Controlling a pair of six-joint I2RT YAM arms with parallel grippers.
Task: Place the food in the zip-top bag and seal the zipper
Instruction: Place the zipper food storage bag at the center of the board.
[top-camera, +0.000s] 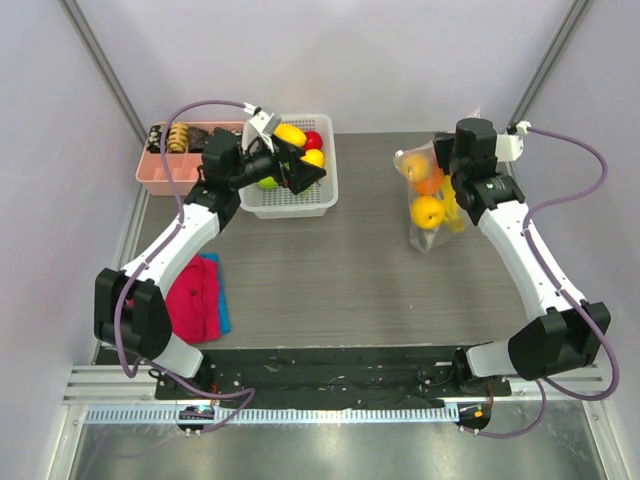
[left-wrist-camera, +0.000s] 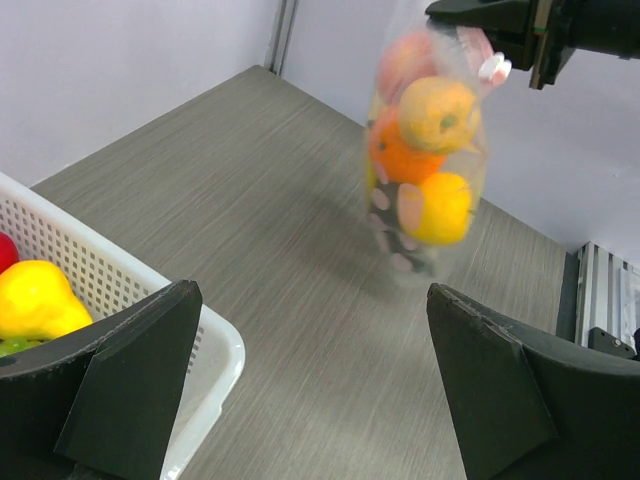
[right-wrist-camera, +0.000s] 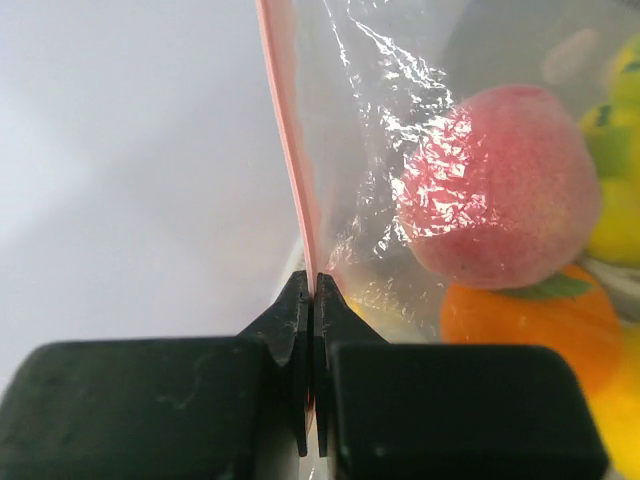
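Note:
The clear zip-top bag (top-camera: 428, 205) hangs above the table at the right, with a pink peach (right-wrist-camera: 495, 195), an orange (right-wrist-camera: 530, 325) and yellow fruit (left-wrist-camera: 440, 208) inside. My right gripper (right-wrist-camera: 313, 285) is shut on the bag's pink zipper (right-wrist-camera: 285, 130) strip at the mouth edge and holds the bag (left-wrist-camera: 425, 150) up. My left gripper (left-wrist-camera: 312, 292) is wide open with nothing between its fingers. It hovers at the right edge of the white basket (top-camera: 322, 200), where yellow, red and green food (top-camera: 292, 134) lies.
A pink divided tray (top-camera: 160, 180) with dark snack pieces stands at the back left, beside the basket (left-wrist-camera: 215, 345). A red cloth (top-camera: 195, 295) on a blue one lies near the left arm. Grey walls close in the table on three sides.

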